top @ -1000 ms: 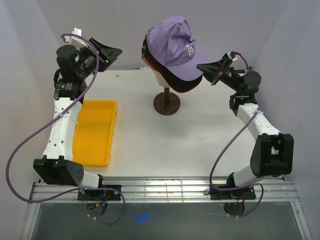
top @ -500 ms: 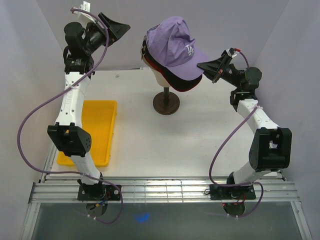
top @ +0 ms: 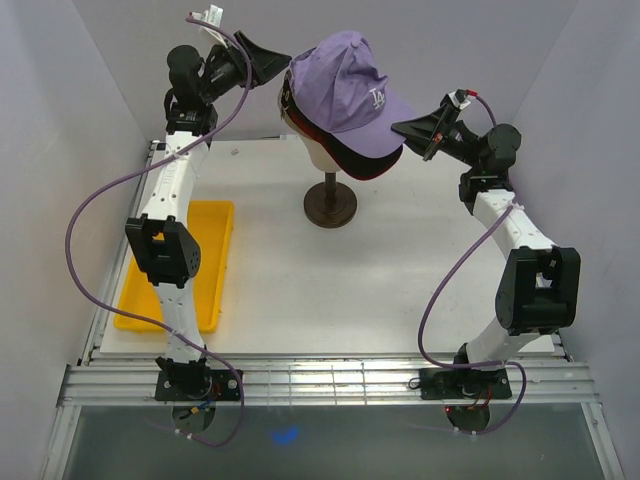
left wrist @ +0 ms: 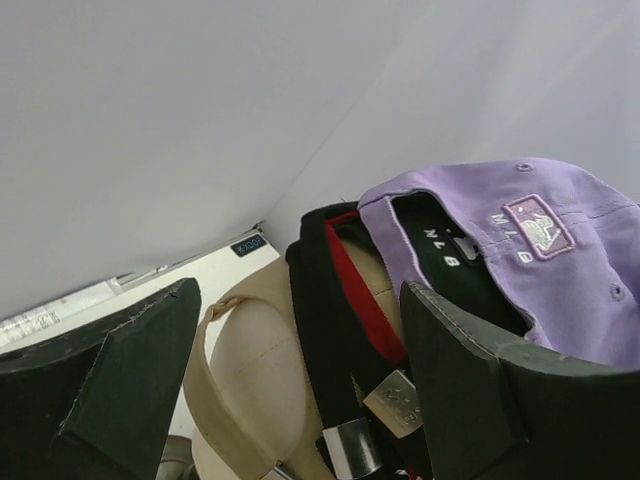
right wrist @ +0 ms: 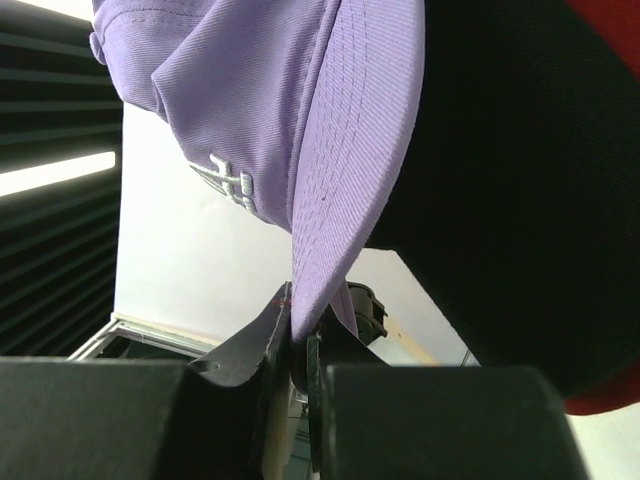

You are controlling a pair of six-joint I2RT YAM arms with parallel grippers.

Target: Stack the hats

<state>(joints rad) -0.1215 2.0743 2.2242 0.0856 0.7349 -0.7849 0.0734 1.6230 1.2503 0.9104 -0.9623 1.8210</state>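
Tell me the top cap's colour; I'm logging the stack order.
The top cap is lavender purple, clearest in the top external view.

Plain pale walls point(top: 480, 40) (faintly lilac) enclose a white table point(top: 350, 290).

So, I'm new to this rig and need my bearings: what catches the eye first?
A lavender cap tops a pile of caps on the mannequin head at far centre. The right gripper is shut on its brim, and the left gripper stands open at the pile's left. A yellow tray lies at the left.
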